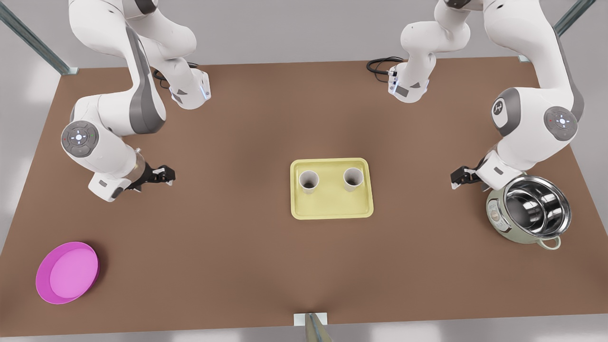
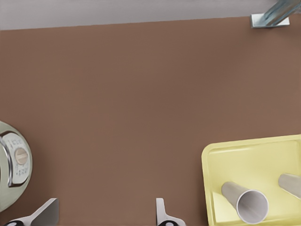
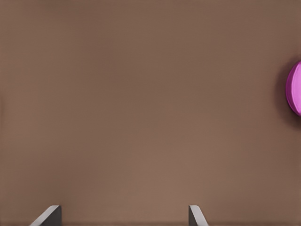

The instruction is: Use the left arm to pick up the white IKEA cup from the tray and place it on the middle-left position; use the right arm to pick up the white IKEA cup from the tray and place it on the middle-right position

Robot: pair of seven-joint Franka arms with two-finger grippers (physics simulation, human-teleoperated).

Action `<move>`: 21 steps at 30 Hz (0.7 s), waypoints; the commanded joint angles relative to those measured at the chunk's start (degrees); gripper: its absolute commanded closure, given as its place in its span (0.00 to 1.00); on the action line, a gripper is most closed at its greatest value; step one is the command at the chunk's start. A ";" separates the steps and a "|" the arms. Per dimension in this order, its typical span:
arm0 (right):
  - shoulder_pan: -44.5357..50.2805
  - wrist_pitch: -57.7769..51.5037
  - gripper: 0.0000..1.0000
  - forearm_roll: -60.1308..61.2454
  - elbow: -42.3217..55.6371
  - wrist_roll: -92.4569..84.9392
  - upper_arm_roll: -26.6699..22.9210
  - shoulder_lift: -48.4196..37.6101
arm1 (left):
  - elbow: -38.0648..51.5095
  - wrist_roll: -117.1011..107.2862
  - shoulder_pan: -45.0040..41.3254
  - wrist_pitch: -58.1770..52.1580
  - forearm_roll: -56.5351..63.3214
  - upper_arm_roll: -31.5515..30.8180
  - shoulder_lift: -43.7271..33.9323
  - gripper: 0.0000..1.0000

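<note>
I see both grippers open and empty, left gripper (image 1: 459, 179) by the steel pot, right gripper (image 1: 164, 175) opposite. Two white paper cups (image 1: 308, 181) stand upright on the pale yellow tray (image 1: 331, 209) midway between them.

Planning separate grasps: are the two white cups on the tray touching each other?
Apart. The front view shows one cup and the other cup standing upright with bare yellow tray floor between them.

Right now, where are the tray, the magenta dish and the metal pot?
tray (image 1: 332, 206): front view, bare floor near its front edge.
magenta dish (image 1: 67, 272): front view, middle of its inner surface.
metal pot (image 1: 536, 205): front view, shiny inner wall.
</note>
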 commanded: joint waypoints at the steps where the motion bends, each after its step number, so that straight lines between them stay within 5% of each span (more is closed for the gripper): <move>1: 0.13 -0.02 0.00 0.05 0.03 -0.30 0.05 -0.10 | -0.10 2.14 -0.60 0.25 -0.14 -0.08 -0.05 0.00; 4: 0.84 -3.61 0.00 0.76 2.40 -0.04 3.65 -0.10 | -0.36 1.97 -1.92 0.95 -1.54 -0.17 2.76 0.00; 8: 15.25 -4.94 0.00 0.76 6.79 36.25 6.73 3.24 | 2.18 -27.46 -17.91 0.87 -1.11 -0.08 5.92 0.00; 11: 21.14 -4.24 0.00 2.78 13.74 46.72 6.74 8.78 | 4.91 -40.92 -25.56 1.04 0.30 -0.08 10.14 0.00; 21: 23.87 12.29 0.00 7.87 22.00 45.41 9.11 24.51 | -3.00 -23.43 -20.38 9.83 0.47 0.53 16.91 0.01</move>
